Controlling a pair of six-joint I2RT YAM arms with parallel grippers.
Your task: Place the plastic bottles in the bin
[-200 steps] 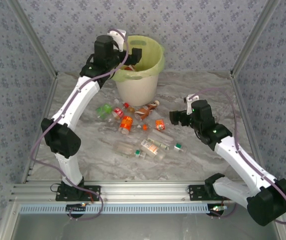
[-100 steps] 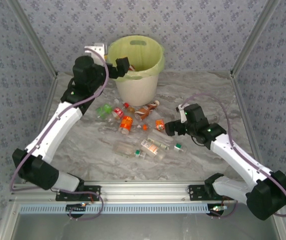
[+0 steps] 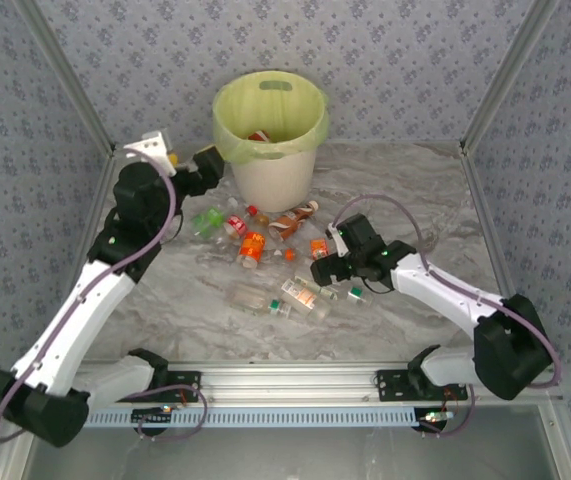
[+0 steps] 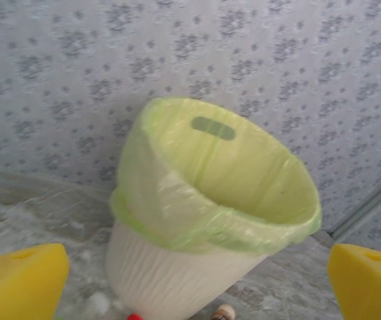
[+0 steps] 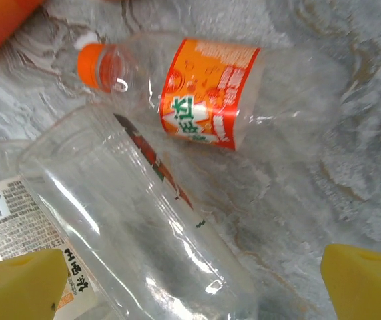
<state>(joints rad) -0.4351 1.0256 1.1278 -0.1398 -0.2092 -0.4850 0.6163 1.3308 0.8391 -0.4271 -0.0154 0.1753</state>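
Marbled grey surface [image 3: 415, 200]. Upright cream-white round bin [image 3: 273, 175], yellow-green liner [image 3: 310, 125], far centre; clear plastic bottles [image 3: 265, 250] strewn nearer. Right wrist view resolves orange-capped bottle [image 5: 207, 93] flat, axis along finger span. Left gripper [image 3: 208, 165], right gripper [image 3: 320, 272] wide, empty.

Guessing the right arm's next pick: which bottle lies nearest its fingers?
The clear bottle with a thin red label strip, framed between the open right fingers in the wrist view. The orange-capped bottle with the orange label lies beyond it, farther away.

Left pincer [image 3: 208, 167] raised, jaws wide; right pincer [image 3: 322, 271] low, jaws wide.
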